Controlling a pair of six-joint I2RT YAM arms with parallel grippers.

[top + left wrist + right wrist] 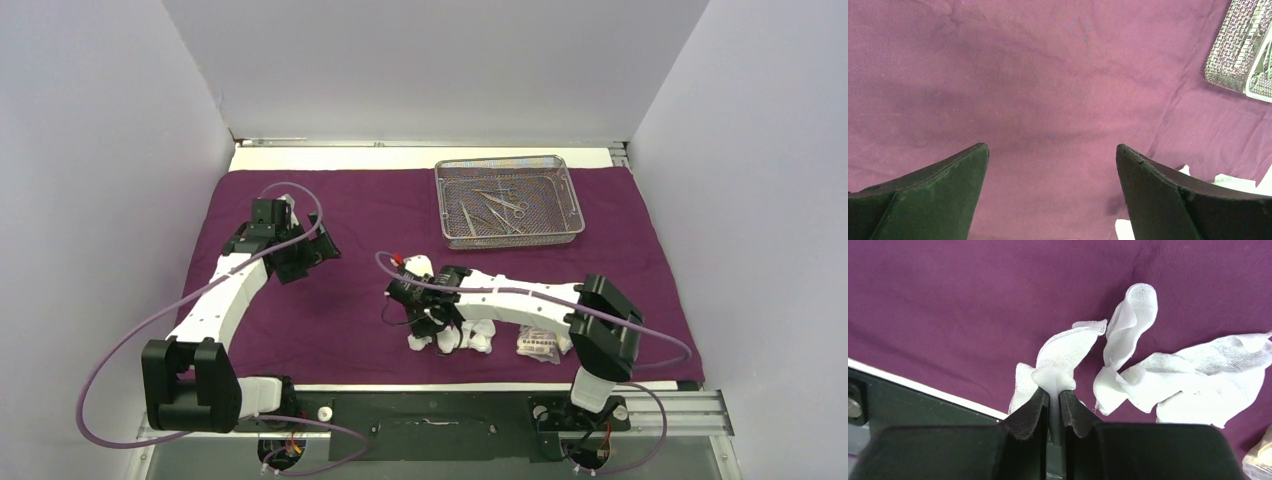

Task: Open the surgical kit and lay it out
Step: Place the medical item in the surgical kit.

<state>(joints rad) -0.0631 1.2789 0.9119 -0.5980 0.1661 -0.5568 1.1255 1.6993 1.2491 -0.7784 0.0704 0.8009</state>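
- Purple cloth wrap (380, 215): spread flat over most of the table (420, 158), with soft creases visible in the left wrist view (1023, 75).
- Wire-mesh tray (512, 239): silver and rectangular. It stands on the wrap at about 1 o'clock from the cloth's middle, and one corner shows at 2 o'clock in the left wrist view (1235, 50).
- Steel instruments (495, 208): several slim pieces lying inside the tray (too small to tell forceps from tweezers).
- Gauze wads (481, 336): a white cluster on the wrap at 6 o'clock, close to its near hem. The right wrist view shows loose, crumpled pieces (1198, 375) lying just beside one another.
- Pinched gauze wad (1063, 352): its bunched end sits between the fingertips and the rest trails away toward 12 o'clock. Whether it is clear of the cloth cannot be told.
- Clear packet (537, 343): on the wrap at 5 o'clock, just beside the gauze cluster. Only one corner shows in the right wrist view (1260, 457).
- Left gripper (1052, 150): jaws spread wide and holding nothing, above bare cloth at about 9 o'clock from the cloth's middle (322, 252), well apart from the tray.
- Right gripper (1054, 392): jaws clamped on the pinched gauze wad, close to the near hem at 6 o'clock (440, 328).
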